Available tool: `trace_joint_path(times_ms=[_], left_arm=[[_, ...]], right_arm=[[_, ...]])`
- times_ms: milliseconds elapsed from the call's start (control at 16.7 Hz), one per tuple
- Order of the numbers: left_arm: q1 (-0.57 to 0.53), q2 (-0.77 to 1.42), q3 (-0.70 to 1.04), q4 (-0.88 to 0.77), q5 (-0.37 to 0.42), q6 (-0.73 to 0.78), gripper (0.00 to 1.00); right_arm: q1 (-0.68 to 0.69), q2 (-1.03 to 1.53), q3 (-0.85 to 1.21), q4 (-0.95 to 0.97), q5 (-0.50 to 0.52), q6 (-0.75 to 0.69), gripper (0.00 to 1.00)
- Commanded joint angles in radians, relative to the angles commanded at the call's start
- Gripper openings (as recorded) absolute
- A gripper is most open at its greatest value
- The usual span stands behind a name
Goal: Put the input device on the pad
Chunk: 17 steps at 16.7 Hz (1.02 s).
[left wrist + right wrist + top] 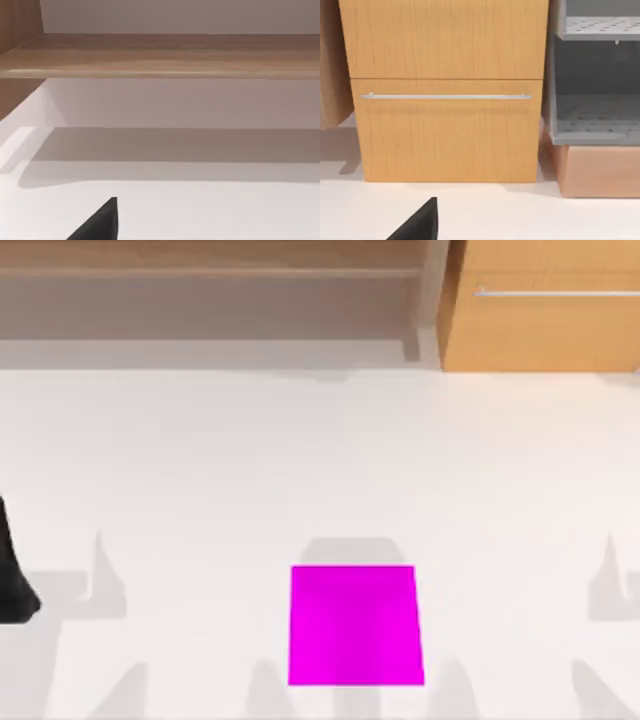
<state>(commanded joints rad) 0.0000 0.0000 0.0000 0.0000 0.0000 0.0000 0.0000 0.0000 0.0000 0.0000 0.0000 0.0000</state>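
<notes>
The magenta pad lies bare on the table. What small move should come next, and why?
Probably swing the left arm toward the dark shape at the table's left edge. The pad carries nothing, and that shape, cut off by the frame, may be the mouse; I cannot tell yet.

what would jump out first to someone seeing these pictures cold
The bright magenta pad jumps out first, lying flat on the pale table near the top view's lower middle, with nothing on it. Next comes the wooden cabinet with its silver handle bar at the table's far right, seen close up in the right wrist view. A dark shape, seemingly part of the left arm, sits at the top view's left edge.
</notes>
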Motion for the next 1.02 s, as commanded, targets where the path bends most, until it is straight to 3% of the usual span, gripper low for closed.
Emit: trace_joint_path(times_ms=[240, 480, 720, 1020], left_arm=[[0.01, 0.023, 0.03, -0.021, -0.005, 0.03, 1.0], [0.055, 0.163, 0.214, -0.144, -0.023, 0.218, 1.0], [0.108, 0.413, 0.471, -0.35, -0.04, 0.565, 1.0], [0.163, 0.857, 0.763, -0.664, -0.046, 1.132, 1.0]], right_arm=[[0.0, 0.0, 0.0, 0.0, 0.0, 0.0, 1.0], [0.0, 0.0, 0.0, 0.0, 0.0, 0.0, 1.0], [0.0, 0.0, 0.0, 0.0, 0.0, 0.0, 1.0], [0.0, 0.0, 0.0, 0.0, 0.0, 0.0, 1.0]])
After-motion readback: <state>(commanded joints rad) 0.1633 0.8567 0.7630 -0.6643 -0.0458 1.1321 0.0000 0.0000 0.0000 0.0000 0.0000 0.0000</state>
